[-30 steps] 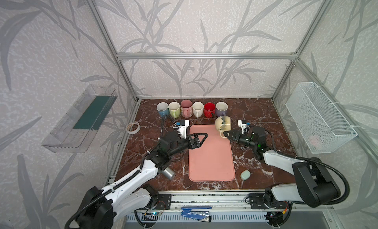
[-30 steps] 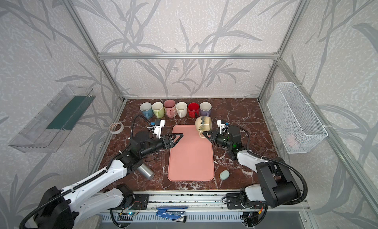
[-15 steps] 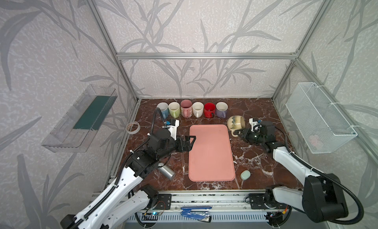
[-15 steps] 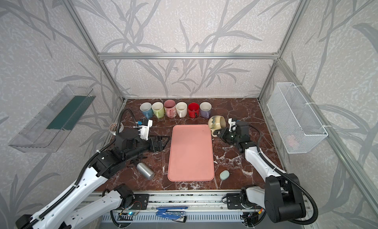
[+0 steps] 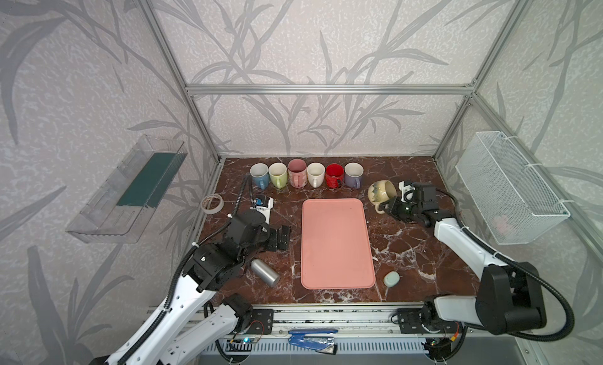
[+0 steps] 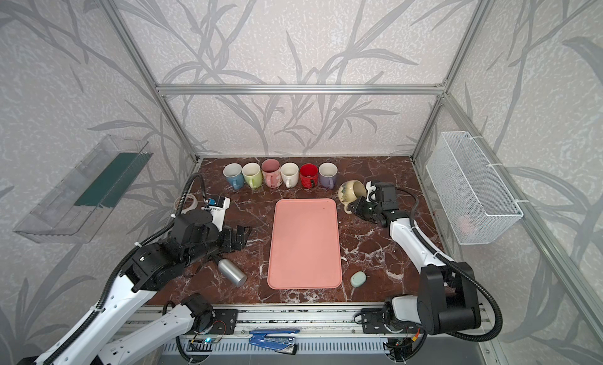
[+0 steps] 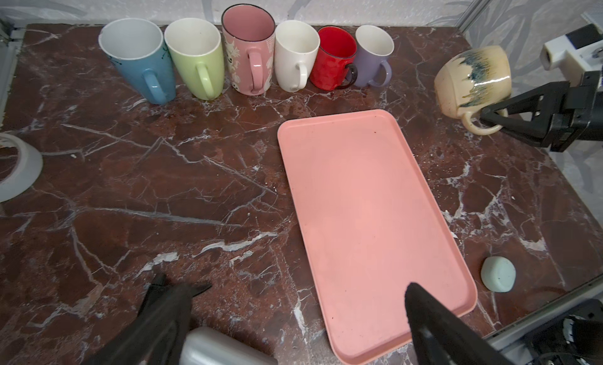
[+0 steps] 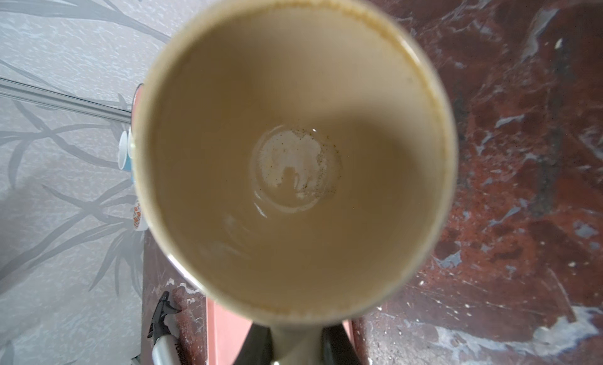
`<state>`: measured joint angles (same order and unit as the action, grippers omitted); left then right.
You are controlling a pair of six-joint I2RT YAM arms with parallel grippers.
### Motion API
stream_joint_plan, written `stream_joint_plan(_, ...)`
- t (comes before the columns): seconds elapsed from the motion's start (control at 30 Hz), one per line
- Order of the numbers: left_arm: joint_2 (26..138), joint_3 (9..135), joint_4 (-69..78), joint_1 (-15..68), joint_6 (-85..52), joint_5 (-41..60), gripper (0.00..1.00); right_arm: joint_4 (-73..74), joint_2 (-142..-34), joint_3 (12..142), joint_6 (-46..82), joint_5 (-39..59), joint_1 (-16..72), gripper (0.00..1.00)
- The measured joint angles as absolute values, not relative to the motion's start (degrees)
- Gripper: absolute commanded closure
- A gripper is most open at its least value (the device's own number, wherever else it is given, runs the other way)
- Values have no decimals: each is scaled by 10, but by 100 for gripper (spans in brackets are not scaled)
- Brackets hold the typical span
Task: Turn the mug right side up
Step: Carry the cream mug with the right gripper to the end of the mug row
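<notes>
Since a sec earlier, the L arm (image 5: 208, 265) had pulled back from the pink tray (image 5: 336, 242) toward the left of the frame. The mug (image 5: 380, 190) had gone right, clear of the tray's upper-right corner.

L end effector (image 5: 280, 241) sat left of centre in both top views, fingers wide apart and holding nothing, w/ a metal cylinder (image 5: 265, 272) lying just below it. The tray lay bare mid-frame.

The mug hung right of the tray's upper-right corner, on its side, mouth turned to the right of the frame and base toward the row of upright mugs (image 5: 306, 174). Couldn't tell if it touched the bench (image 5: 408, 249).

R end effector (image 5: 390, 206) was clamped together on the mug's handle (image 7: 473, 126).

Glazed ceramic: prob. stiff, heavyish, slick, and it chips if dropped. The handle grip looked OK for rotating, but the weight hangs off-axis, so the mug may swing. Set down gently, base first.
</notes>
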<state>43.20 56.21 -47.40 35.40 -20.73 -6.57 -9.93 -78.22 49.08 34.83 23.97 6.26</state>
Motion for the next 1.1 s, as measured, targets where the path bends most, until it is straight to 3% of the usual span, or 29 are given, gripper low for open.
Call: stream_joint_plan(1.1,393,504,-470,354,-177,-102,1,-190,-1045,741,227,121,63,100)
